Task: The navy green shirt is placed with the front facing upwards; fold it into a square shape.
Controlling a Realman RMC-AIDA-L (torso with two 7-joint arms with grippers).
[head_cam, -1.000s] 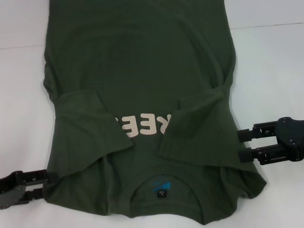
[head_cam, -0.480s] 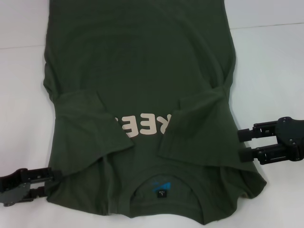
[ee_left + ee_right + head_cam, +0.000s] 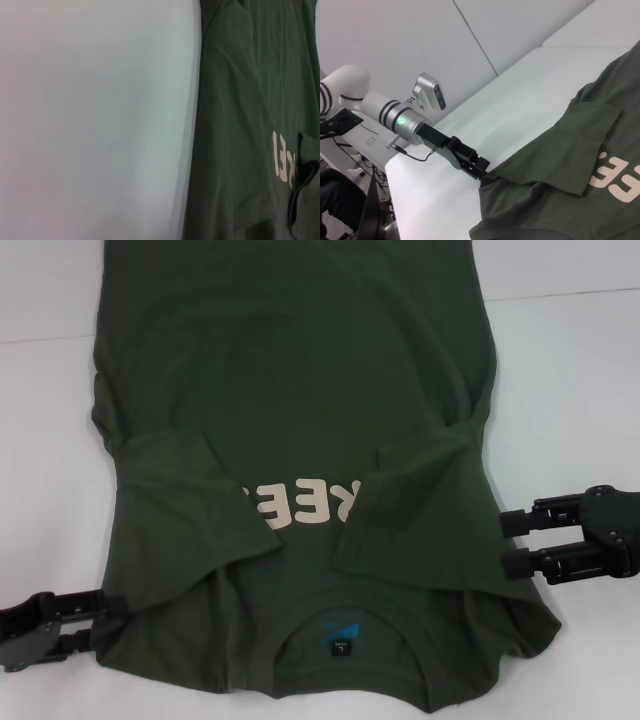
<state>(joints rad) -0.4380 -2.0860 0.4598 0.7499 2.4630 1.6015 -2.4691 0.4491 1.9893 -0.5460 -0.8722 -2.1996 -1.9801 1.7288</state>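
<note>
Olive-green cotton fills most of the head view: the navy green shirt [image 3: 300,440] lies face up on the white table [image 3: 580,390], collar and blue neck label [image 3: 340,635] at the bottom centre, both sleeves already folded inward over the cream lettering [image 3: 300,508]. The left gripper [image 3: 105,618] sits at the lower left of the frame, its fingers at the shirt's shoulder edge; whether they are pinching cloth or merely touching it, I cannot tell. The right gripper [image 3: 510,542] is at the right edge, fingers spread one above the other, tips well above the shirt's edge without closing on it.

The likely next step is lifting the collar end over toward the hem. The risk is an uneven grasp: if one side catches only the top layer, the tucked sleeves may slide out and skew the fold.
</note>
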